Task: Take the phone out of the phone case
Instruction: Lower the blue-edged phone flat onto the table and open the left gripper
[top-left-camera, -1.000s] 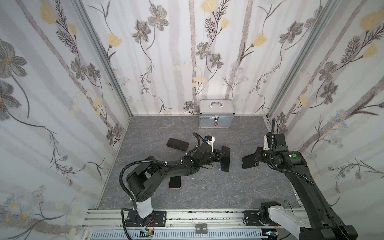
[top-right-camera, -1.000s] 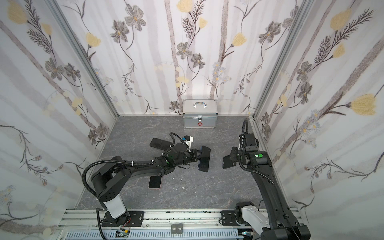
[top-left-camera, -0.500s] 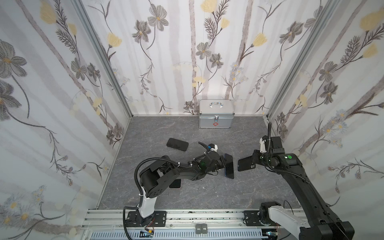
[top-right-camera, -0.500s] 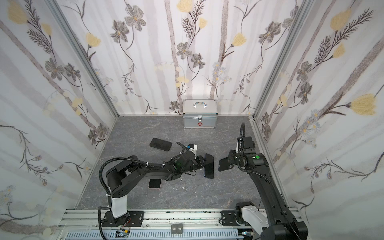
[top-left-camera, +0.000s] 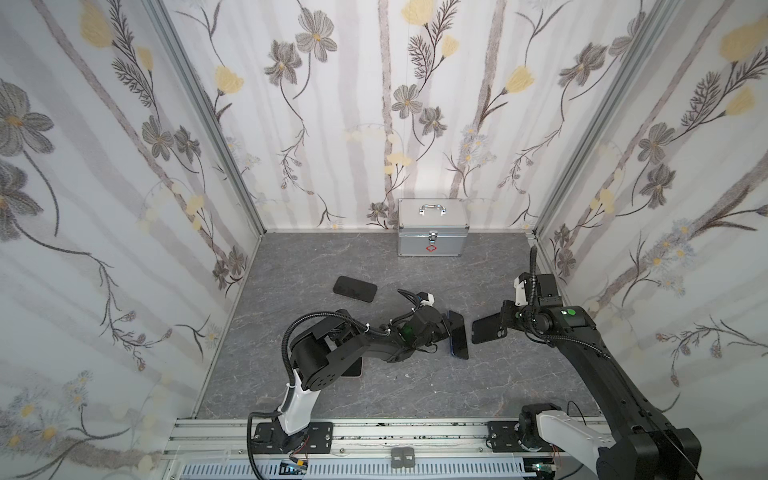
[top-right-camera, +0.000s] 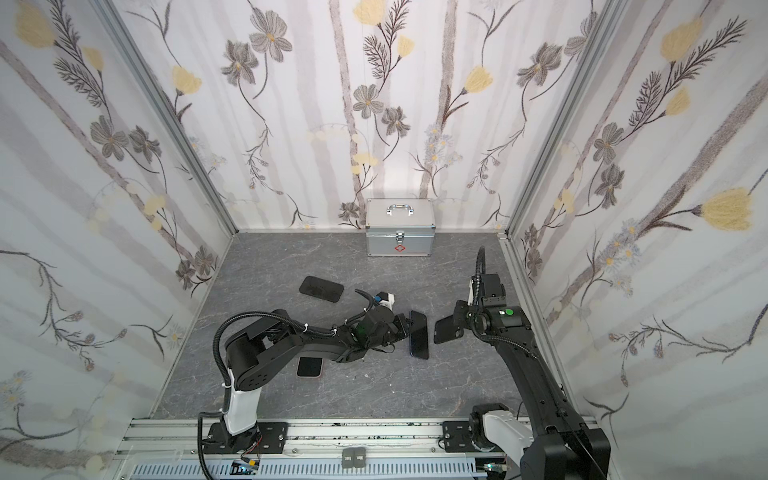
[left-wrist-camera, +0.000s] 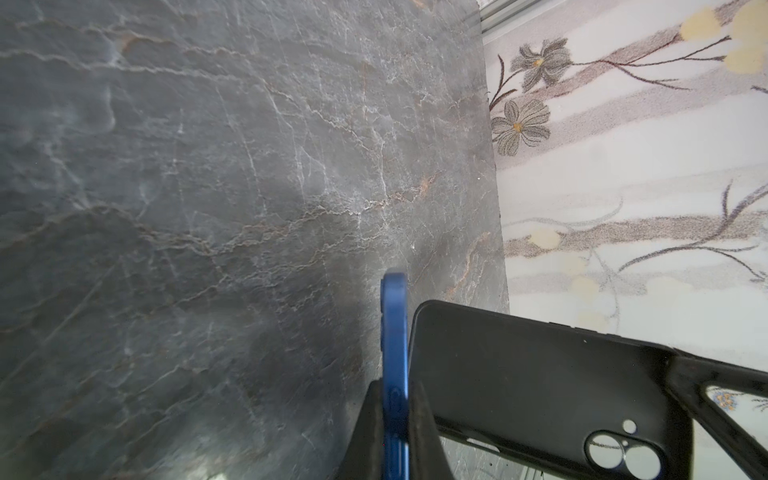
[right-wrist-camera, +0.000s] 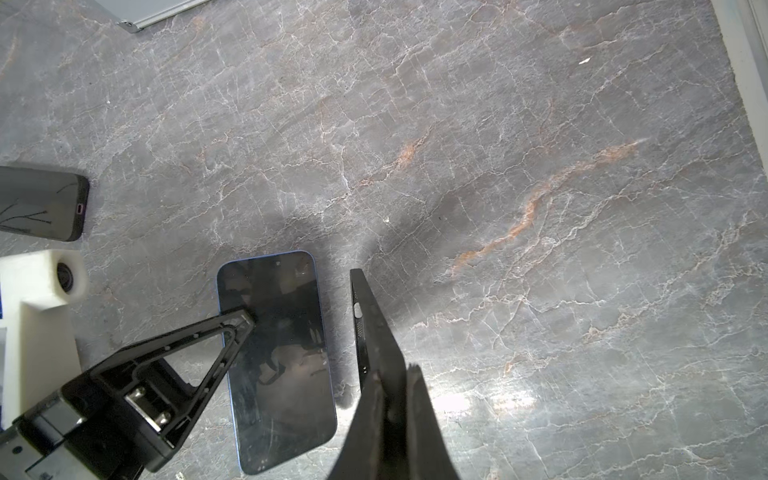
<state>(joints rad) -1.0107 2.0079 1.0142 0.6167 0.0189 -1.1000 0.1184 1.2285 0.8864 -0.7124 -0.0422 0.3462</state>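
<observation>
Both arms have shifted since a second ago. The left arm has folded back toward its base, bringing the phone (top-left-camera: 458, 336) lower in both top views, and the case (top-left-camera: 489, 331) has edged closer to it. The two now sit side by side above the table (top-left-camera: 415, 390), apart by a narrow gap.

From above they read only as two dark slabs. The left wrist view shows the phone (left-wrist-camera: 394, 353) edge-on, with a blue rim and side buttons. It also shows the case (left-wrist-camera: 519, 382) to be empty, since the wall shows through its camera cutout. The right wrist view gives the phone's dark screen (right-wrist-camera: 278, 353) and the case (right-wrist-camera: 376, 332) edge-on, port slot visible. Whether the phone's low end touches the table I cannot tell.

The left gripper (left-wrist-camera: 395, 399) is pinched tight on the phone's long edge. The right gripper (right-wrist-camera: 395, 374) is clamped just as narrowly on one wall of the case.

Only the top views show the whole metal box (top-left-camera: 432, 232) at the back wall and a third phone (top-right-camera: 310, 367) half under the left arm. A second phone (top-left-camera: 355, 287) lies flat behind the left gripper.
</observation>
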